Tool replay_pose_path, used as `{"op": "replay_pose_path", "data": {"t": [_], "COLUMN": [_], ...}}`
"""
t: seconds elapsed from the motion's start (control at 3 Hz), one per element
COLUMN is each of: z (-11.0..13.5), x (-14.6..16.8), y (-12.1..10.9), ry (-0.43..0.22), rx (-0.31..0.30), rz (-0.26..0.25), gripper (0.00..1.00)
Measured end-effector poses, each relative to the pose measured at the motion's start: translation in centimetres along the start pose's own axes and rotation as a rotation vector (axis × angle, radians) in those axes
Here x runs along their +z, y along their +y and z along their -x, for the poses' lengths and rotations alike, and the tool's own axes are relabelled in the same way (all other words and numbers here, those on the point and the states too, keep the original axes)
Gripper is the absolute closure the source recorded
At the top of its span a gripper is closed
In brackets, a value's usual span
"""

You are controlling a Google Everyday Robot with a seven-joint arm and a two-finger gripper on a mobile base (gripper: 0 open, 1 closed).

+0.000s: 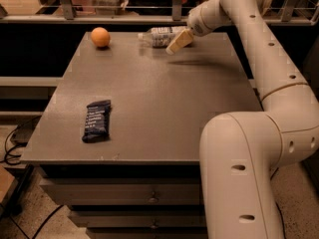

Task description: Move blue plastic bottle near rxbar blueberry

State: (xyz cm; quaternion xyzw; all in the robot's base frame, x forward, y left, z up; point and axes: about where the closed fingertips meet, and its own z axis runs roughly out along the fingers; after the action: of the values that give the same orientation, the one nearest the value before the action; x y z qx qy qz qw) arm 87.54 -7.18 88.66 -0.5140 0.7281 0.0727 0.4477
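Note:
The blue plastic bottle [158,36] lies on its side at the far edge of the grey table [164,103], cap pointing left. My gripper [175,44] hangs just over the bottle's right end, its pale fingers [179,40] angled down to the left in front of the bottle. The rxbar blueberry [96,120], a dark navy wrapper, lies flat near the table's front left, far from the bottle and the gripper.
An orange [100,37] sits at the far left corner of the table. A railing [119,6] runs behind the table's far edge. My arm's large white links [249,148] fill the right side. Drawers [124,195] sit below the tabletop.

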Motion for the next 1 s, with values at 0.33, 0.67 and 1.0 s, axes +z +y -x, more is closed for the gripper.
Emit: {"op": "replay_pose_path", "data": {"t": [0.33,0.67,1.0], "z": [-0.30,-0.80,-0.85], "x": [0.59,0.97,1.05], "y": [0.26,0.52,0.65], "ry": [-0.005,-0.006,-0.006], "rx": [0.022,0.053,0.057], "rz": [0.017,0.036,0.043], "gripper": [0.00,0.00,0.00]}}
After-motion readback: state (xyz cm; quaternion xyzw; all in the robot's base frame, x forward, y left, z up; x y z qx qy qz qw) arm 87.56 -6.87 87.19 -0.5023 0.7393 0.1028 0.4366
